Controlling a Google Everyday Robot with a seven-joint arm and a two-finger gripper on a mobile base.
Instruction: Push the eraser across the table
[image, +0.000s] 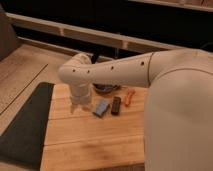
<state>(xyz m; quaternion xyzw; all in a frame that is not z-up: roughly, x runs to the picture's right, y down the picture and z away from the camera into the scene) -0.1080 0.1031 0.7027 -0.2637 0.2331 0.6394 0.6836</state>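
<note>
The large white robot arm (125, 72) is reaching from the right side of the view toward the left, over the light wooden desk (90, 145) made of wide butcher-block planks. Its wrist is bending down, and the pincer (79, 106) is hanging under the wrist, well above the left part of the desk. The wrist is covering most of it, so I cannot tell how far the pincer is open, and I am not seeing anything held in it.

The small flat blue-grey rectangular eraser (101, 108) is lying on the desk just beside the pincer, to the right of it in the view. The two are not touching. The eraser is lying a little slanted, with its far end pointing to the right.

A narrow black bar (116, 105) is lying just to the right of the eraser, almost parallel to it and very near; a thin strip of wood is showing between them. Further right, a small orange object (130, 96) is resting on the wood, near the arm. Behind the eraser, a dark round object (106, 89) is sitting partly under the arm, and its form is not clear.

A dark grey mat (25, 125) is lying along the left edge of the desk, well apart from the eraser.
</note>
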